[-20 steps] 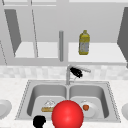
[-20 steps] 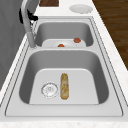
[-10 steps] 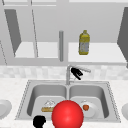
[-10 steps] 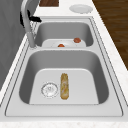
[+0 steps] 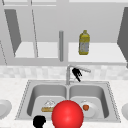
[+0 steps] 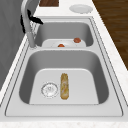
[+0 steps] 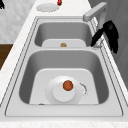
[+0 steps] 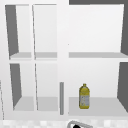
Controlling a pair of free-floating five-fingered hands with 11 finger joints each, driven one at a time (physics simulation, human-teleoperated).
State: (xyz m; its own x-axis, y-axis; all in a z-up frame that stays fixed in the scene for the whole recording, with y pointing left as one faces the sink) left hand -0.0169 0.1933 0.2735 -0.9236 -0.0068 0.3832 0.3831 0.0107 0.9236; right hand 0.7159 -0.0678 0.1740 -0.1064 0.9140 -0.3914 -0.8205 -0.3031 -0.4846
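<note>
Black: one right hand (image 5: 77,73) beside one faucet (image 5: 75,68).

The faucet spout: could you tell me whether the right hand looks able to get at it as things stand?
Probably yes. The right hand hangs just under the faucet spout, behind the sink, with nothing between them.

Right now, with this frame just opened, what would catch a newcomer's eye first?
A big red ball sits low in the front view, before the double sink. Next comes the right hand at the faucet, its fingers pointing down under the spout. Then the yellow bottle alone on the open cabinet shelf, and the left hand at the sink's front edge.
</note>
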